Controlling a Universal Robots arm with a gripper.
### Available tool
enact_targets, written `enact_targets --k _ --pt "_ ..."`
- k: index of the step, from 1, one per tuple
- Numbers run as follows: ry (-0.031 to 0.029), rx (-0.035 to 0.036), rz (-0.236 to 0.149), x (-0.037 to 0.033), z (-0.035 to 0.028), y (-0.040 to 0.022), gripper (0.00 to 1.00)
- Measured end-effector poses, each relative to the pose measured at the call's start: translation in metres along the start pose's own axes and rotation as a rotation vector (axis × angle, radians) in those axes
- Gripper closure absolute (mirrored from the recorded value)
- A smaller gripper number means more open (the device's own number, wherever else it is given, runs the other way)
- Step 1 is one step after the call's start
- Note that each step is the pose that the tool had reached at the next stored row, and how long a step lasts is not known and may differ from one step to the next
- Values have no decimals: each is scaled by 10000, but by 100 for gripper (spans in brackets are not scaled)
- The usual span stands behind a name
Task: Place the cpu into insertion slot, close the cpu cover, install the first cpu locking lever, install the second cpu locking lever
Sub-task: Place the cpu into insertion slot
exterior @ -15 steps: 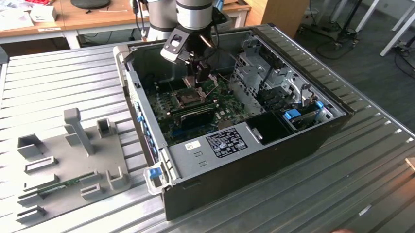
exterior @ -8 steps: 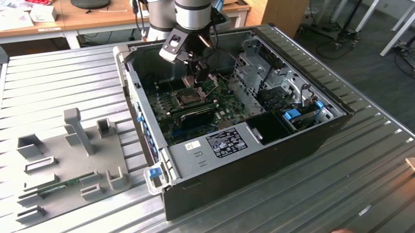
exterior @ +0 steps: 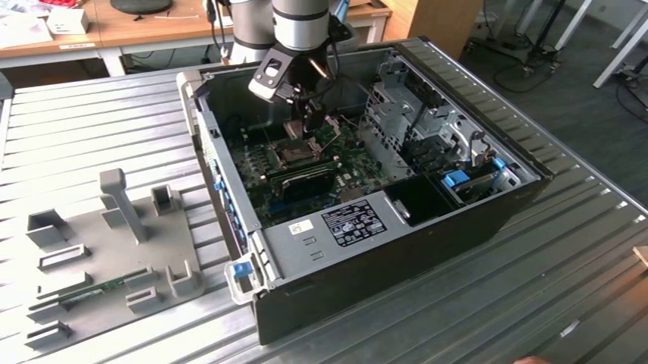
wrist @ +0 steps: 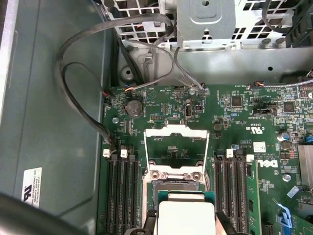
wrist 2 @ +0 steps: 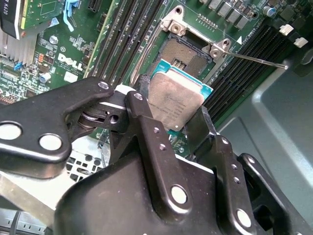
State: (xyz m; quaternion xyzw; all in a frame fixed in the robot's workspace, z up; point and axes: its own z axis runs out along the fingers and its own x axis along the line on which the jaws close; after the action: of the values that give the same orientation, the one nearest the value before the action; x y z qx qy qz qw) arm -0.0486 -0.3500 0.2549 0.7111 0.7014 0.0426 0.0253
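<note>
My gripper is shut on the cpu, a small square chip with a dull silver top and a green edge. It hangs tilted just above the insertion slot, a dark square socket with a silver rim, apart from it. In the first wrist view the cpu covers part of the insertion slot. Beyond it the cpu cover lies flipped open. A thin locking lever stands out to one side of the socket. In the exterior view the gripper reaches down into the case over the insertion slot.
Long black memory slots flank the socket on the green motherboard. Black cables loop along the case wall. A metal drive cage stands at the exterior view's right. A grey fixture plate lies outside the case.
</note>
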Motion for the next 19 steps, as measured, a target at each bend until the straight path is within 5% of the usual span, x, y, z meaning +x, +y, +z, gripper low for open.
enact_targets --k 19 --pt "-1 0 0 -1 39 -4 46"
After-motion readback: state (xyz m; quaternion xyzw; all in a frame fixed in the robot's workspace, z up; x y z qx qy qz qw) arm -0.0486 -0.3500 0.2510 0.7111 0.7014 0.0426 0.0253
